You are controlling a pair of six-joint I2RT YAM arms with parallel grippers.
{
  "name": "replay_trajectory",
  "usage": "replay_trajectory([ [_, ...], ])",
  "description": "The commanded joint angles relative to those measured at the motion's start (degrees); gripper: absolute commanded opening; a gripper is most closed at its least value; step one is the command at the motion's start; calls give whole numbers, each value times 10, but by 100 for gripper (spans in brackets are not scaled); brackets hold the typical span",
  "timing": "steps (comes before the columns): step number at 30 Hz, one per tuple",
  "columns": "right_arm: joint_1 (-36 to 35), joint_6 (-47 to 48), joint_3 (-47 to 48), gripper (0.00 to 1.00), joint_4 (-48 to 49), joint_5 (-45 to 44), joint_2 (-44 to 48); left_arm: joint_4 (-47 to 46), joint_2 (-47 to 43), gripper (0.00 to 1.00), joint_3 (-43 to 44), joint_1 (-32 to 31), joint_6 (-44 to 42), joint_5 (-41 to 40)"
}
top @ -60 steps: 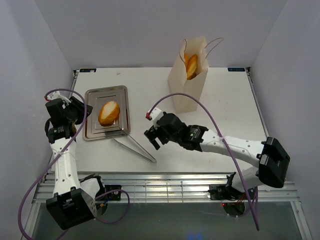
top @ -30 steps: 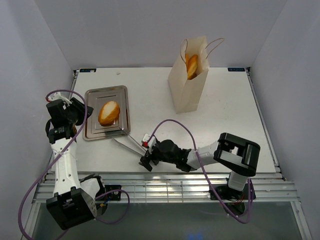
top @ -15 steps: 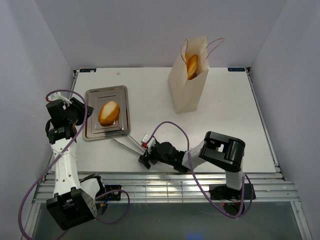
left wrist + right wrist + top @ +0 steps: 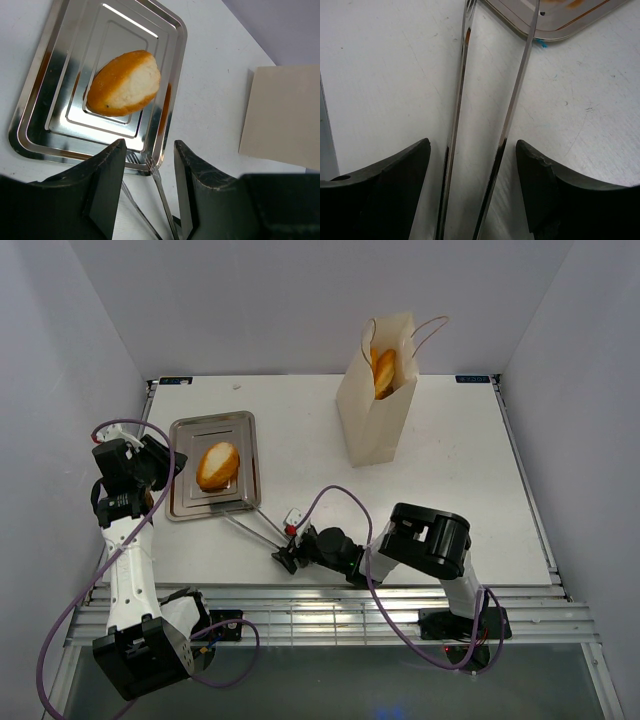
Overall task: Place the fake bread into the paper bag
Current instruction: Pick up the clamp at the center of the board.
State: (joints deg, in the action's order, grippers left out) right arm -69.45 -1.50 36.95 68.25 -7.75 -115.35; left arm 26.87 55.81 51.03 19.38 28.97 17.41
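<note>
One golden oval roll of fake bread (image 4: pixel 218 466) (image 4: pixel 125 82) lies on the steel tray (image 4: pixel 182 502). More fake bread (image 4: pixel 383 373) sticks up inside the cream paper bag (image 4: pixel 370 430), which stands at the back. My right gripper (image 4: pixel 284 560) (image 4: pixel 472 150) lies low near the table's front edge. It is open and straddles both arms of the silver tongs (image 4: pixel 255 528) (image 4: pixel 457 125), with a small gap on each side. My left gripper (image 4: pixel 172 462) (image 4: pixel 149 150) hovers open over the tray's left edge with nothing between its fingers (image 4: pixel 107 175).
The tongs' tips (image 4: pixel 150 162) rest against the tray's near corner (image 4: pixel 560 20). The bag's side (image 4: pixel 285 115) shows at the right of the left wrist view. Grey walls close in the table on three sides, and a metal rail runs along the front.
My right arm has swung from mid-table down to the tongs at the front edge, and its jaws have narrowed around them. The left arm, roll and bag have not moved.
</note>
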Motion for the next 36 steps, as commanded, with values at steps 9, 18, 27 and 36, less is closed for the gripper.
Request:
replay_trajectory([
  [9,-2,-1,-2,65,56,-2,-43,-6,-9,54,15,-2,-2,8],
  [18,-2,11,-12,57,-16,-2,46,-5,-9,54,13,-2,-2,5],
  [27,-1,-2,-40,57,-137,19,189,-4,-4,54,19,-2,-4,-10],
  [36,4,40,-14,88,-167,110,186,-8,-8,54,19,-1,5,-2],
])
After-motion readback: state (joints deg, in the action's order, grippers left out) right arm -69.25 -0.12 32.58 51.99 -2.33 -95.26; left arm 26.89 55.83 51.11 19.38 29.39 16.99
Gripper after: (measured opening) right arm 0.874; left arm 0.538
